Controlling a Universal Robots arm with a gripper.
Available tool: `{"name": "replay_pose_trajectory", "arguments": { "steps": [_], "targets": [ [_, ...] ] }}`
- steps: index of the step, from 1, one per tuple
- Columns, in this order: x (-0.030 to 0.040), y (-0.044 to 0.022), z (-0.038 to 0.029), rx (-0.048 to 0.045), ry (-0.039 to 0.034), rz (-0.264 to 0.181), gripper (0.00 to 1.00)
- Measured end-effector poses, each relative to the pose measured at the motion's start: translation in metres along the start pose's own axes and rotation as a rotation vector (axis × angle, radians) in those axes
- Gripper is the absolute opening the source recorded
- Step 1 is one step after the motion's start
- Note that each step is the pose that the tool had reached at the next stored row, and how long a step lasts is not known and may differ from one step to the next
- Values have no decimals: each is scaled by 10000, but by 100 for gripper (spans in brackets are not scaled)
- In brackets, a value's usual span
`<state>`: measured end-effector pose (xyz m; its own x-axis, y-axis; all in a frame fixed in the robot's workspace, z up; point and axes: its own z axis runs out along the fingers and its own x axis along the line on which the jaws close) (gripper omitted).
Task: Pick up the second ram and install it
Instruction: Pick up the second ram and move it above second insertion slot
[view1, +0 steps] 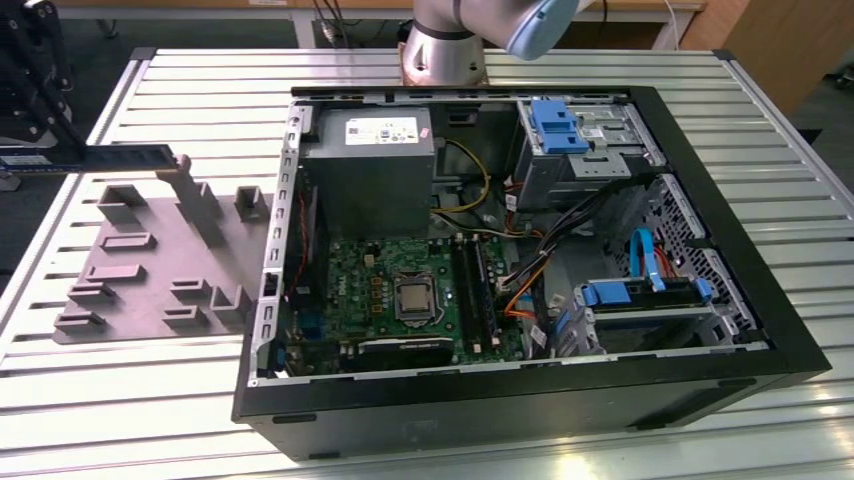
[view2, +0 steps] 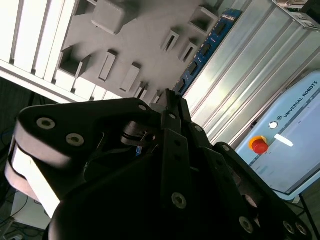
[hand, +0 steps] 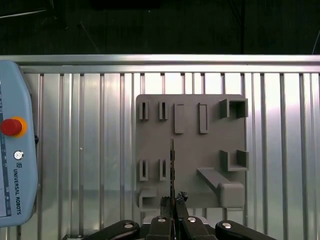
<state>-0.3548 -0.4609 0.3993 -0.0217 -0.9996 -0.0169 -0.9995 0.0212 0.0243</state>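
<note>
- At the exterior view's far left, the gripper (hand: 173, 201) hangs over the edge of the slatted metal table (view1: 120, 400). Its fingers are drawn in almost to touching and pinch the second ram (view1: 107, 157) near its middle. The narrow bite suits so thin a board.
- The second ram juts from the fingers towards the exterior view's right, above the far edge of the grey tray (view1: 147, 240). In the first wrist view it shows edge-on as a thin line running between the tray's columns of slotted blocks, not inside any of them. I judge it lifted clear of its holder. Held on edge, its long contact side can probably meet a slot squarely.
- In the second wrist view, the stick's blue-green face and row of black chips stretch away from the fingertips. Most of its length is therefore free of the grip.
- The tray lies flat on the table just left of the computer. Its upright blocks seem meant to stand parts where the fingers can reach them.
- Right of the tray, the open computer case (view1: 534, 400) lies on its side, so its motherboard (view1: 354, 290) faces up for access from above.
- On the right part of that board run the long black slot rails (view1: 470, 285), well apart from the held stick. I cannot tell whether a stick already sits in one.
</note>
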Motion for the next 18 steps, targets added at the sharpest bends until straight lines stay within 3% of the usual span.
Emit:
{"name": "replay_pose_trajectory", "arguments": {
  "steps": [18],
  "targets": [
    [-3,-147,-3,0,0,0,14]
  ]
}}
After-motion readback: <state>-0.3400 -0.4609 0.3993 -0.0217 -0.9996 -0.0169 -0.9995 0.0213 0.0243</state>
